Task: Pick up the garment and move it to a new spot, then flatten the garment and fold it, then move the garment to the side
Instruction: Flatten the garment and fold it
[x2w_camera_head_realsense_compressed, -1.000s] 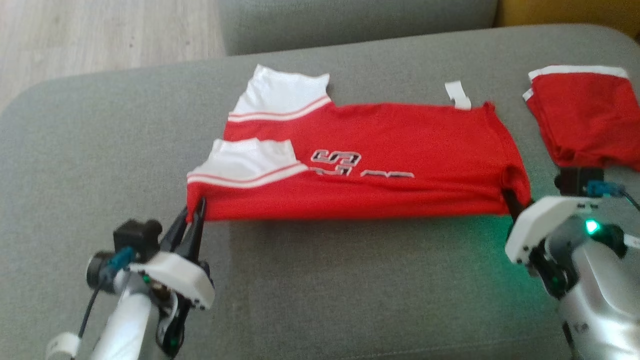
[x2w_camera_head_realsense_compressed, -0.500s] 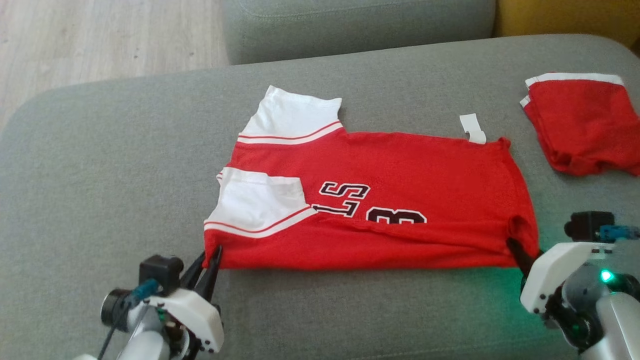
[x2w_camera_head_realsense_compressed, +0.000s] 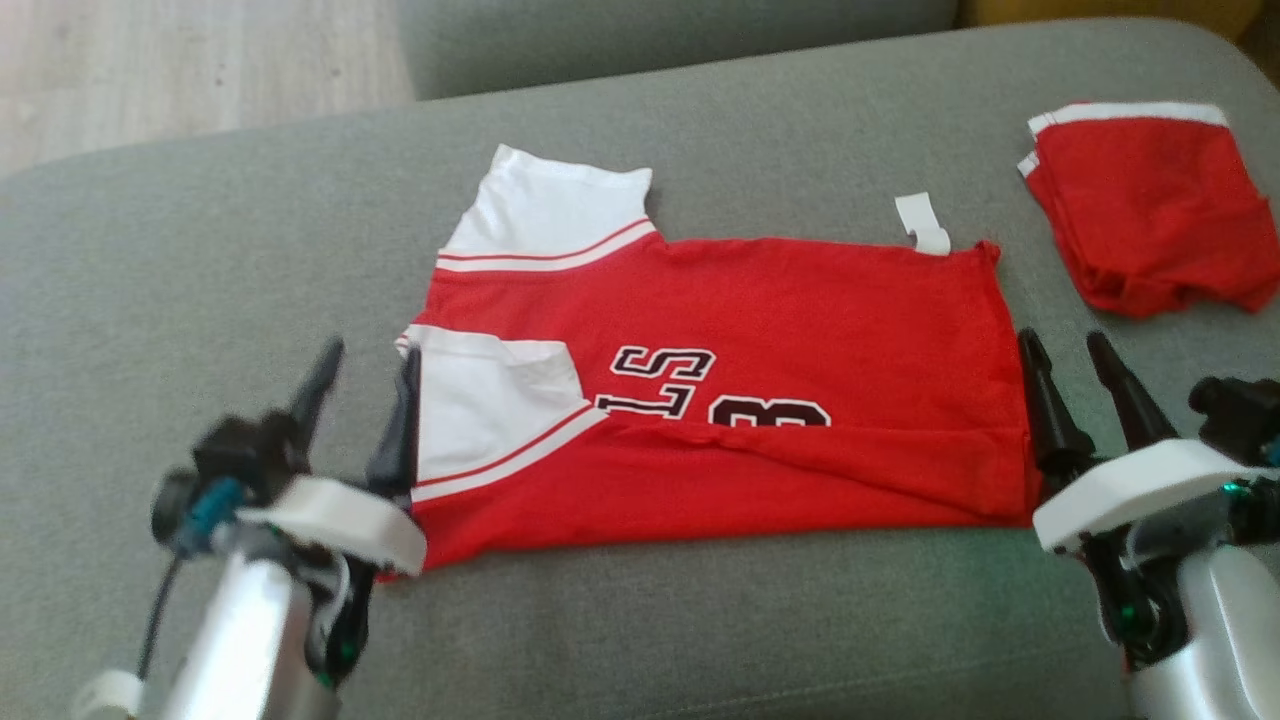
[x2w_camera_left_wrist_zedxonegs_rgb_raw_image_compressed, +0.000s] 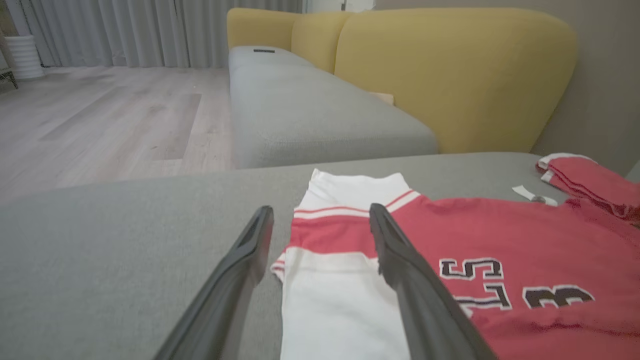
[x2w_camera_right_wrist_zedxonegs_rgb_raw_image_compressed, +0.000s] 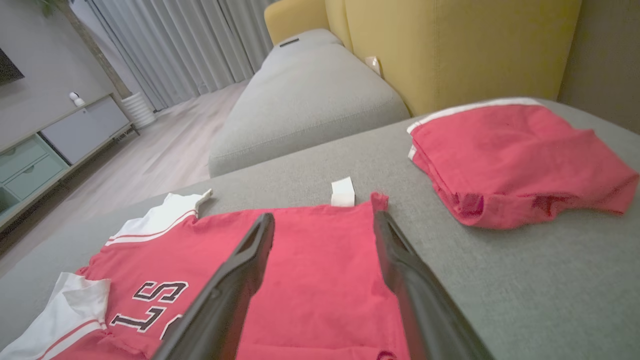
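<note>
A red jersey (x2w_camera_head_realsense_compressed: 800, 320) with white sleeves and black lettering lies flat on the grey cushion (x2w_camera_head_realsense_compressed: 700, 620), folded lengthwise with its sleeves to the left. My left gripper (x2w_camera_head_realsense_compressed: 370, 355) is open at the sleeve end, its fingers at the outer edge of the near white sleeve (x2w_camera_left_wrist_zedxonegs_rgb_raw_image_compressed: 340, 300). My right gripper (x2w_camera_head_realsense_compressed: 1060, 342) is open just beyond the hem end, holding nothing. In the left wrist view the left gripper (x2w_camera_left_wrist_zedxonegs_rgb_raw_image_compressed: 320, 215) hovers over the sleeves. In the right wrist view the right gripper (x2w_camera_right_wrist_zedxonegs_rgb_raw_image_compressed: 324, 219) frames the jersey (x2w_camera_right_wrist_zedxonegs_rgb_raw_image_compressed: 310, 260) near its hem.
A second red garment (x2w_camera_head_realsense_compressed: 1140, 200), folded, lies at the cushion's far right. A white label (x2w_camera_head_realsense_compressed: 922, 222) sticks out from the jersey's far edge. Beyond stand another grey seat (x2w_camera_left_wrist_zedxonegs_rgb_raw_image_compressed: 300, 110), yellow backrests (x2w_camera_left_wrist_zedxonegs_rgb_raw_image_compressed: 450, 75) and wooden floor (x2w_camera_head_realsense_compressed: 150, 70).
Both grippers have opened and let go of the jersey's near edge, which now rests flat on the cushion. Their fingers have risen a little at the jersey's two ends. The camera shifted too.
</note>
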